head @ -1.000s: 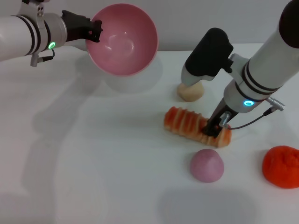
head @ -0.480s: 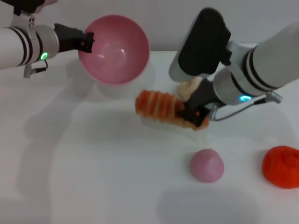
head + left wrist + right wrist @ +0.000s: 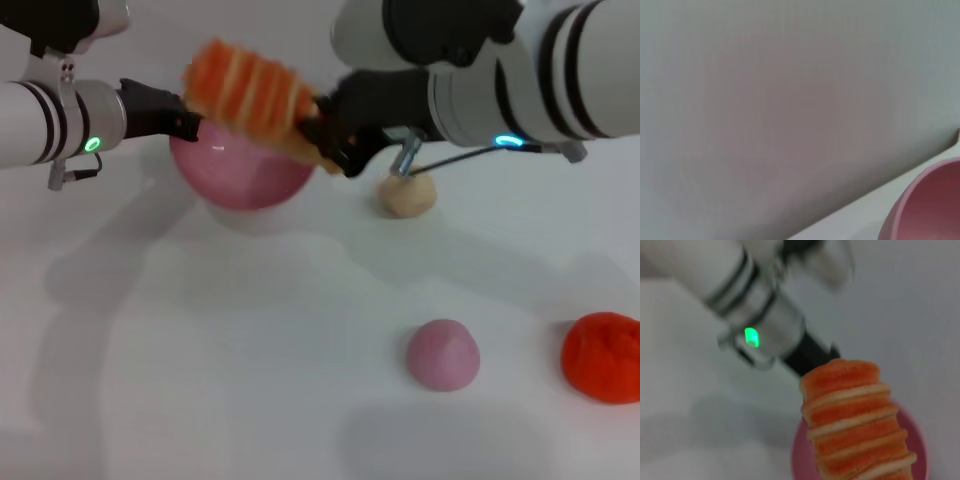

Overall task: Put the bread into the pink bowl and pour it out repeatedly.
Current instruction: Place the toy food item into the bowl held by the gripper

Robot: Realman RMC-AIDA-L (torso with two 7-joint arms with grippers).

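The bread [image 3: 250,98], a ridged loaf with orange and cream stripes, hangs in the air above the pink bowl [image 3: 240,172]. My right gripper [image 3: 325,138] is shut on the loaf's right end. My left gripper [image 3: 188,120] is shut on the bowl's left rim and holds the bowl above the table. The loaf hides most of the bowl's opening. The right wrist view shows the loaf [image 3: 855,420] above the bowl [image 3: 802,455], with my left arm beyond. The left wrist view shows only a part of the bowl's rim [image 3: 920,210].
A small round beige bun [image 3: 407,194] sits on the white table right of the bowl. A pink dome-shaped lump [image 3: 443,354] lies at the front right. An orange lump [image 3: 601,356] lies at the right edge.
My right gripper has lifted the bread off the table and carried it up and left to above the bowl. The bowl has moved a little left and down.
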